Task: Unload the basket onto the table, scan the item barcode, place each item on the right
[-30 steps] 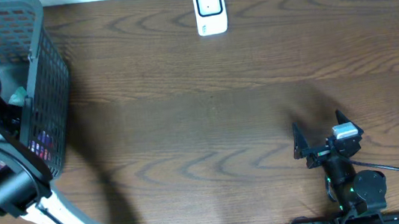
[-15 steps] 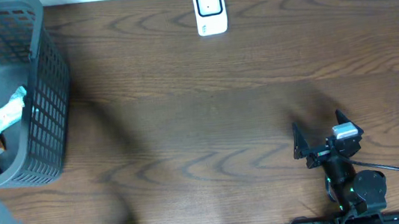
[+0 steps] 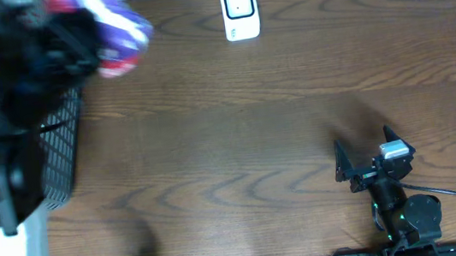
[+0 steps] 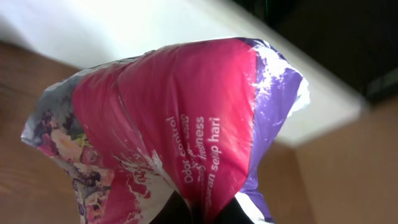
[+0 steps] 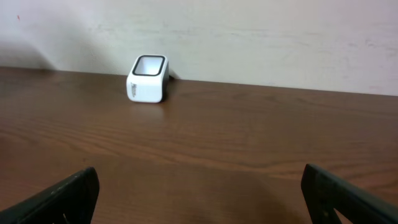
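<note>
From overhead, the left claw [image 3: 80, 37] is a dark blur close under the camera at the table's far-left corner. It seems to be the pink-and-purple pouch [image 3: 121, 35] that juts from its tip, lifted above the wooden table [image 3: 236, 127]. A grey mesh basket [image 3: 63, 155] shows partly behind that arm. The white scanner [image 3: 240, 10] stands to the right of the pouch, apart from it. The right claw [image 3: 342, 167] sits near the front edge, spread wide and holding nothing.

The left wrist view is filled by the crumpled pouch, pinched at its lower edge between the claw's dark fingers [image 4: 177, 214].

In the right wrist view, the fingers [image 5: 59, 199] stand far apart — the scanner lies ahead and to the left, well away.
</note>
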Tool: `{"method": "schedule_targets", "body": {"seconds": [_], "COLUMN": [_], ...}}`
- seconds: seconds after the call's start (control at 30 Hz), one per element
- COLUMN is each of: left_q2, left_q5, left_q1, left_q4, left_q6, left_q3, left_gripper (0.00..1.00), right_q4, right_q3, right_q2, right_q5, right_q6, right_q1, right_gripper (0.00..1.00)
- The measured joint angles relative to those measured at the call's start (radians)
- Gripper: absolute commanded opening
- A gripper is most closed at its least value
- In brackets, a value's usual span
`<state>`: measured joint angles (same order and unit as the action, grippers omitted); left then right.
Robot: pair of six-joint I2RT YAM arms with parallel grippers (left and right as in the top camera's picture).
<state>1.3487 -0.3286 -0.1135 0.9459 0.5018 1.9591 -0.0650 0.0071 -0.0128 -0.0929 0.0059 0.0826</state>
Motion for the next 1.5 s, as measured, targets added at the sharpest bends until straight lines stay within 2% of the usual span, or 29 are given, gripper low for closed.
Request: {"method": "schedule_targets", "body": {"seconds": [0.23,0.6,0.63,0.67,0.7,0.73,0.8,0.9,1.03,1.17,1.3,1.5], "left_q2": [0.196,0.62,0.655,0.682,0.705,0.727,0.752,0.757,0.74,0.673,0.517,0.266], "left_q5": [0.113,0.153,0.152,0.153,0.153,0.153,0.153,0.157,0.159,0.16,0.164,0.183], "left_q1": [-0.278,-0.473,-0.484,-0.494,-0.502,-0.512,-0.522,-0.523,-0.486,-0.383,-0.209,0.129], "left_q4": [0.051,0.037,0.037,0.037,0.038,0.037,0.036,0.038,0.068,0.078,0.056,0.048], "left_q6": [-0.067,-0.088,-0.088,-0.096,-0.097,-0.093,-0.095,-0.094,-0.095,-0.095,-0.095,-0.08], "left_q3": [-0.026,-0.035,-0.036,-0.036,-0.037,-0.038,-0.041,-0.042,-0.03,0.0,0.039,0.072], "left_gripper": [0.07,0.08,0.17,0.45,0.69,0.81,0.98,0.98,0.98,0.98,0.98,0.98], "right_q4": [0.0,0.0,0.0,0.0,0.0,0.0,0.0,0.0,0.0,0.0,0.0,0.0], "right_q3": [0.0,0.0,0.0,0.0,0.0,0.0,0.0,0.0,0.0,0.0,0.0,0.0], "right_q2": [0.0,0.0,0.0,0.0,0.0,0.0,0.0,0.0,0.0,0.0,0.0,0.0], "right_q5": [0.0,0.0,0.0,0.0,0.0,0.0,0.0,0.0,0.0,0.0,0.0,0.0], "right_q6": [0.0,0.0,0.0,0.0,0.0,0.0,0.0,0.0,0.0,0.0,0.0,0.0], "right_q1": [0.0,0.0,0.0,0.0,0.0,0.0,0.0,0.0,0.0,0.0,0.0,0.0], "right_gripper": [0.99,0.99,0.99,0.99,0.99,0.99,0.99,0.99,0.99,0.99,0.99,0.99]}}
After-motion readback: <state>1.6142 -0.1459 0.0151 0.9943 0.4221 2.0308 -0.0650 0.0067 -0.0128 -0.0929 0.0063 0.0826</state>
